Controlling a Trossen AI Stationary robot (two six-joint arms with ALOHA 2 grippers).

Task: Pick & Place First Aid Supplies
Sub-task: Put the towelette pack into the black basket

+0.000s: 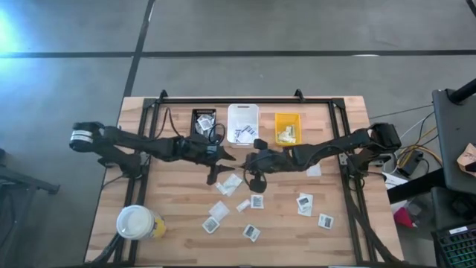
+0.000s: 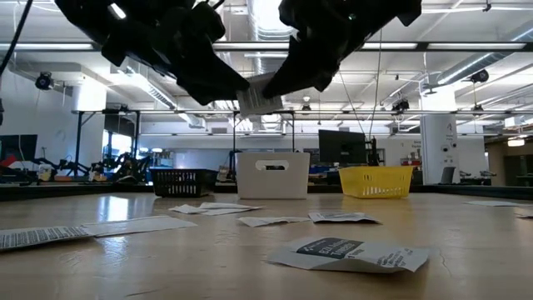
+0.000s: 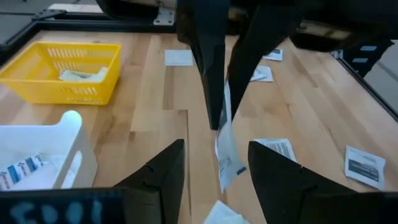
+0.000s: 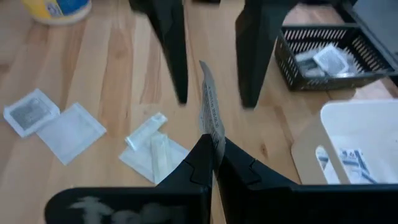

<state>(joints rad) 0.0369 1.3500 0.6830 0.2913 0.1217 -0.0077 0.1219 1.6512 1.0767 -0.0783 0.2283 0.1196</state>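
Pinched together, the right gripper (image 4: 212, 163) is holding a white packet (image 4: 210, 115) above mid-table between the left gripper's (image 3: 214, 177) spread fingers; packet's print is staying illegible; loose packets (image 1: 256, 202) are lying nearer.

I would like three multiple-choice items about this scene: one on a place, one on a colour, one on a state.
1. Where is the cup with the white lid?
A. at the table's edge on the left arm's side
B. inside the yellow bin
C. between the claws

2. What colour is the middle bin of the three?
A. red
B. white
C. green

3. How is the right claw?
A. wide open
B. shut on a packet
C. out of view

Answers: 1 A, the high view shows it there. 2 B, it stands between the black bin and the yellow bin. 3 B, its fingers pinch the packet, before the open left claw.
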